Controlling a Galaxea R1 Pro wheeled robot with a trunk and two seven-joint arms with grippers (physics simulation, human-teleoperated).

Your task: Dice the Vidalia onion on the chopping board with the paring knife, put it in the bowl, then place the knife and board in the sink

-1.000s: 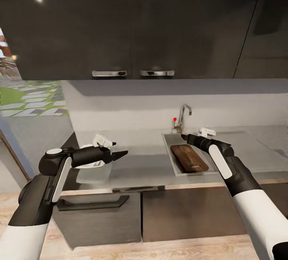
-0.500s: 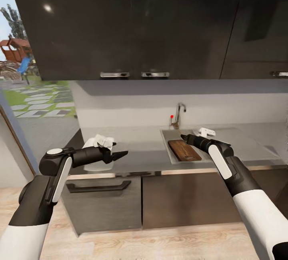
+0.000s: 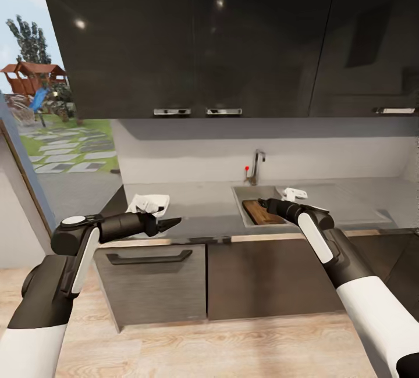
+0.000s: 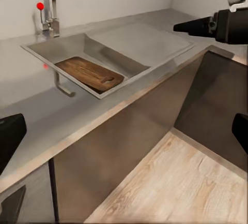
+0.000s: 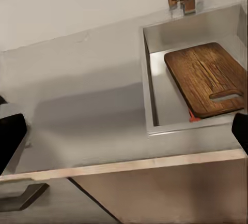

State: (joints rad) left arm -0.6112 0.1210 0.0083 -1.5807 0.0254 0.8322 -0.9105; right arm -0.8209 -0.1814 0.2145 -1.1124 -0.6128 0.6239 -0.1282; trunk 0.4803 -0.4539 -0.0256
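Chopping board [image 5: 205, 78] lies in sink [image 3: 244, 215]; bowl [image 3: 149, 202] sits on the countertop beside it; knife unclear. Left gripper [image 3: 169, 224] and right gripper [image 3: 263, 204]: jaws apart, empty.

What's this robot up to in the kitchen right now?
Neither gripper is holding anything. The chopping board lies inside the sink, and a reddish bit peeks from under the board's edge. The white bowl sits on the countertop. Both arms hang in front of the counter, left gripper near the bowl, right gripper by the sink.

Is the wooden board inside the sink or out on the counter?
Inside. The chopping board lies flat on the bottom of the sink, below its rim.
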